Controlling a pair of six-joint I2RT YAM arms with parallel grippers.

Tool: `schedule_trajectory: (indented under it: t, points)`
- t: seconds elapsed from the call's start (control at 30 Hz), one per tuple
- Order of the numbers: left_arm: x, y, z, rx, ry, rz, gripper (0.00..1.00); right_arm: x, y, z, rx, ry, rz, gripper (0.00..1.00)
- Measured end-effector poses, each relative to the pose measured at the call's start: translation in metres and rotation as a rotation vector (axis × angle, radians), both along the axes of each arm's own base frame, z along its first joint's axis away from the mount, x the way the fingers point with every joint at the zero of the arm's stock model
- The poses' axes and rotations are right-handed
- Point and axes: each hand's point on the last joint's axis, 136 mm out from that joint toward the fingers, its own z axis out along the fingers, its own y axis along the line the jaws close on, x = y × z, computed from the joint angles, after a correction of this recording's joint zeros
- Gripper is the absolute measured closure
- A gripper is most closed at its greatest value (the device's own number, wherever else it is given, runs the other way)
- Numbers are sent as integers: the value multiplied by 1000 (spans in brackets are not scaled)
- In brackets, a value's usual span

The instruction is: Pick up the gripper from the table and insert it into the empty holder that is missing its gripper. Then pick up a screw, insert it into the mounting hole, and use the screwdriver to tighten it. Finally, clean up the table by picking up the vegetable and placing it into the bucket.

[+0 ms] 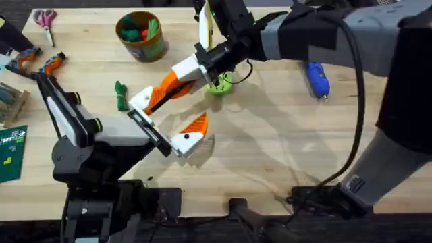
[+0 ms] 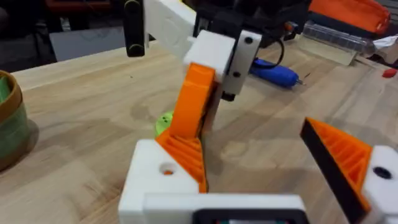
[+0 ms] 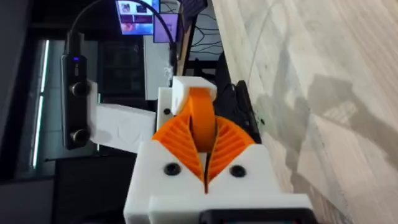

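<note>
My right gripper (image 1: 172, 84) reaches across the table and is shut on the loose orange gripper (image 3: 202, 121), pinched between its ribbed orange pads (image 3: 233, 146). The piece's far end rests against the white holder (image 1: 142, 101), the left arm's bare finger block (image 2: 155, 180). My left gripper (image 1: 177, 109) is open, its other finger carrying an orange wedge (image 2: 348, 162). The blue screwdriver (image 1: 317, 79) lies at the right rear of the table (image 2: 273, 71). The dark green vegetable (image 1: 121, 96) lies left of the holder. The bucket (image 1: 140, 35) stands at the back, holding toy food.
A bright green ring (image 1: 218, 84) lies under the right wrist. Pink-handled scissors (image 1: 46, 20), orange-handled tools (image 1: 40, 62) and a green circuit board (image 1: 10, 152) sit along the left edge. The right arm's cable (image 1: 354, 128) loops over the right side.
</note>
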Motion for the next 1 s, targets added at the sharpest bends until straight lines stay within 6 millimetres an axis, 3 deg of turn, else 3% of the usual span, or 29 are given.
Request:
schedule_trajectory:
  t: [1.0]
  points:
    - [-4, -3, 0, -2, 1, -32, 24, 5, 0, 1, -3, -8, -18, 993]
